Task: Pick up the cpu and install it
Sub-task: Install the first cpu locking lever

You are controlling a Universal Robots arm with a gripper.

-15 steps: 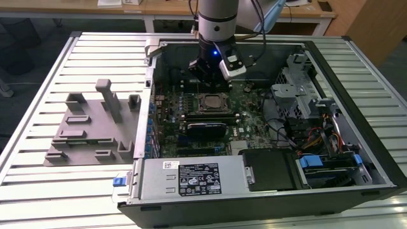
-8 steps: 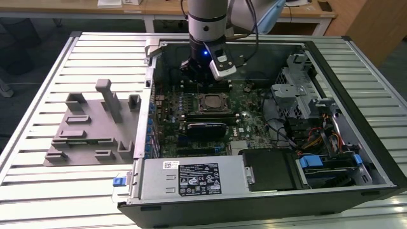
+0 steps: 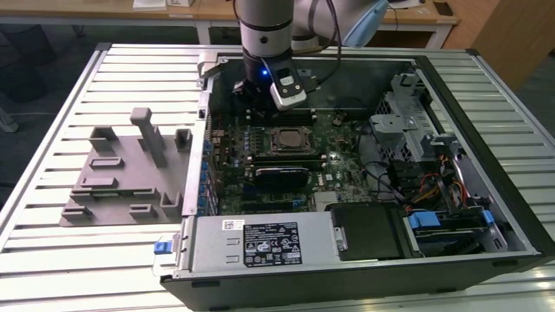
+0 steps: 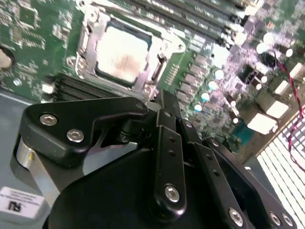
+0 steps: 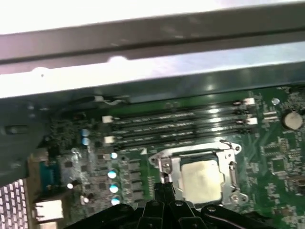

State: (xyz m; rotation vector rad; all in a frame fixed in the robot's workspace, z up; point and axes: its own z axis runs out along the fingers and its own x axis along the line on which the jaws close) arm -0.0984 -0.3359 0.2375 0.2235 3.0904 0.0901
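The cpu (image 4: pixel 121 53) lies seated inside the motherboard socket (image 4: pixel 88 44), placement apparently done and latching impossible to judge, while the gripper (image 4: pixel 167 102) hangs just beside that socket, jaws clenched on nothing.

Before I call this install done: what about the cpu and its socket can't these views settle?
1. Second wrist view: the pincer covers one corner of the socket, so how the cpu sits there is hidden.
2. First wrist view: the pincer covers one socket corner too.
3. Exterior view: the arm hides the board behind it; the socket latch is too small to tell.
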